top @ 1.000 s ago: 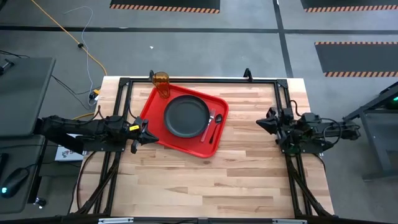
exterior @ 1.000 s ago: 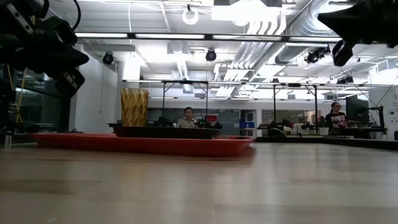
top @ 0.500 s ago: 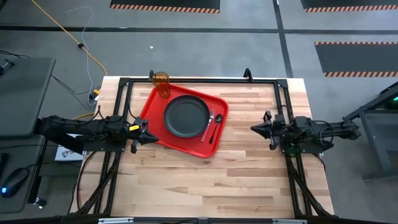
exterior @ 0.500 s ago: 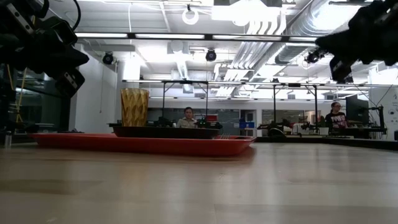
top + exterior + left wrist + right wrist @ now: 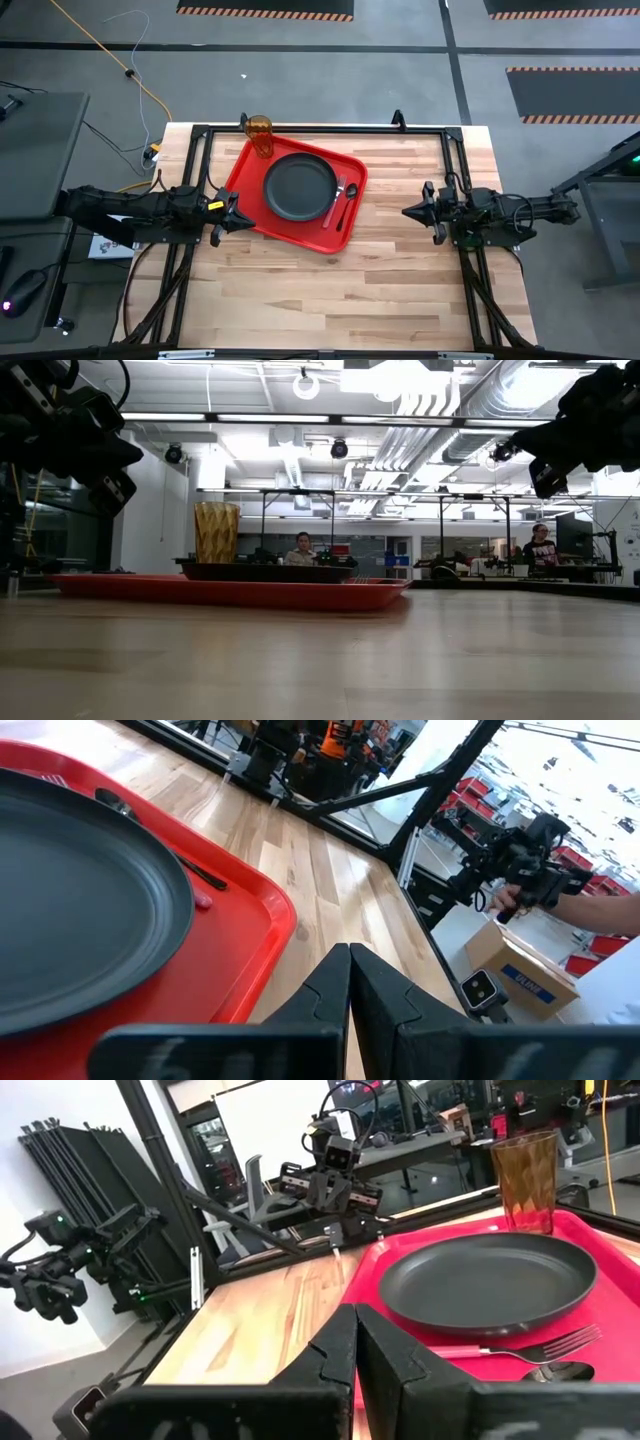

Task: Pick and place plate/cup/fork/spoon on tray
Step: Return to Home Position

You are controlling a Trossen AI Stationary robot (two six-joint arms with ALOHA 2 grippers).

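The red tray point(image 5: 250, 172) lies on the wooden table, toward its far left. On it rest the black plate point(image 5: 299, 187), the amber cup point(image 5: 261, 134) upright at the far corner, and the pink-handled fork point(image 5: 334, 204) and black spoon point(image 5: 347, 203) side by side right of the plate. My left gripper point(image 5: 246, 222) is shut and empty, just off the tray's left edge. My right gripper point(image 5: 407, 211) is shut and empty, above the table right of the tray. The plate, cup and fork also show in the right wrist view point(image 5: 487, 1283).
A black metal frame point(image 5: 330, 129) runs along the table's far edge and down both sides. Bare wood point(image 5: 330, 290) spreads over the near half of the table. In the low view, people sit at desks in the room beyond point(image 5: 300, 548).
My right gripper has moved toward the table's left, toward the tray, and has come down a little in the low view. My left gripper and the things on the tray have kept still.
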